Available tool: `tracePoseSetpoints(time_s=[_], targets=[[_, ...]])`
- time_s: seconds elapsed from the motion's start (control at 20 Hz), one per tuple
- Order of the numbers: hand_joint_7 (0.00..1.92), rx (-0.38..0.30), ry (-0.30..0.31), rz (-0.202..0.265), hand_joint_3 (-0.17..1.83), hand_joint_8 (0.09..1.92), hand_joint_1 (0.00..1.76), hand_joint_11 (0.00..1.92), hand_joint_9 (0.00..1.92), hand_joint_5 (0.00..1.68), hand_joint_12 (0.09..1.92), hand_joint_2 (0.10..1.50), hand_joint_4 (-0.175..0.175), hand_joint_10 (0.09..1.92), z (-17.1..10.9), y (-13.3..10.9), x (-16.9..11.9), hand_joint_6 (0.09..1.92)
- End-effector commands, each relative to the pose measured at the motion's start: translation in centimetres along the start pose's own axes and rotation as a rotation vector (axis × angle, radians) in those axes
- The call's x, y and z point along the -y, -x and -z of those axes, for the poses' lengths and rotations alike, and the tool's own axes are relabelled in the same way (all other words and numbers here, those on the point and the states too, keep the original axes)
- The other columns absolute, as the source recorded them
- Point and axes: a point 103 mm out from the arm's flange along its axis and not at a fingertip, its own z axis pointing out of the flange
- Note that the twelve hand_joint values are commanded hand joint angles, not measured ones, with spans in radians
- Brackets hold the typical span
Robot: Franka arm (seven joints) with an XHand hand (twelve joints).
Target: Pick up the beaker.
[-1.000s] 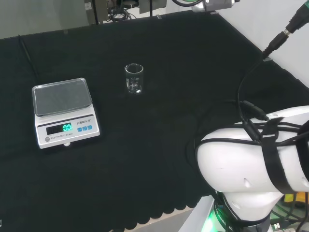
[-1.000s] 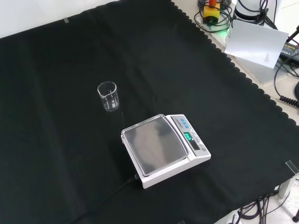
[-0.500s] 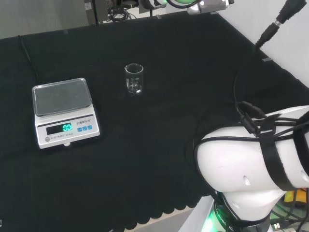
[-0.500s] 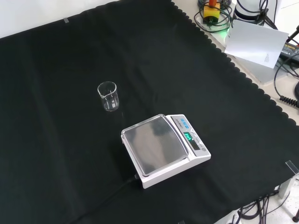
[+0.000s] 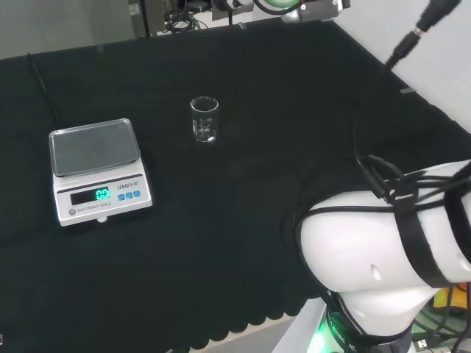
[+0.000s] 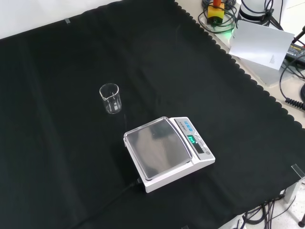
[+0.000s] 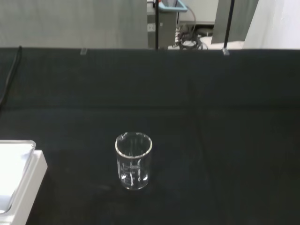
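A small clear glass beaker (image 5: 204, 119) stands upright and empty on the black cloth (image 5: 243, 206), to the right of the scale in the head view. In the front view the beaker (image 6: 110, 98) stands up and to the left of the scale, apart from it. The wrist view looks at the beaker (image 7: 134, 161) from some distance, with bare cloth all around it. Nothing touches the beaker.
A white digital scale (image 5: 96, 169) with a steel pan and a lit display sits on the cloth (image 6: 167, 152); its corner shows in the wrist view (image 7: 18, 173). The arm's big white link (image 5: 383, 272) stands at the head view's lower right. The cloth's scalloped edge (image 6: 248, 76) runs along the front view's right.
The arm's parts and cable at the head view's top have shifted a little to the left. The beaker and the scale have not moved.
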Motion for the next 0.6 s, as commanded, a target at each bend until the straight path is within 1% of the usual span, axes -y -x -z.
tracePoseSetpoints(time_s=[0.05, 0.2, 0.25, 0.35, 0.45, 0.6], targets=[[0.08, -0.027, -0.092, 0.028, 0.31, 0.69, 0.53, 0.03, 0.26, 0.13, 1.51, 0.70, -0.011, 0.78, -9.5, 0.2, -8.4, 0.09], [0.08, -0.014, -0.113, 0.046, 0.31, 0.69, 0.53, 0.02, 0.26, 0.13, 1.51, 0.70, -0.012, 0.79, -11.8, -0.2, -10.5, 0.09], [0.08, -0.015, -0.112, 0.049, 0.30, 0.69, 0.53, 0.02, 0.26, 0.13, 1.51, 0.70, -0.012, 0.79, -12.5, -0.3, -11.1, 0.09], [0.08, -0.025, -0.132, 0.057, 0.30, 0.69, 0.53, 0.02, 0.26, 0.13, 1.52, 0.70, -0.013, 0.79, -14.1, -0.6, -12.5, 0.09], [0.08, -0.011, -0.146, 0.068, 0.30, 0.69, 0.53, 0.03, 0.26, 0.13, 1.52, 0.70, -0.013, 0.79, -15.5, -1.0, -13.9, 0.09], [0.08, -0.019, -0.163, 0.071, 0.30, 0.69, 0.53, 0.03, 0.26, 0.14, 1.52, 0.70, -0.013, 0.80, -17.5, -1.0, -16.2, 0.09]])
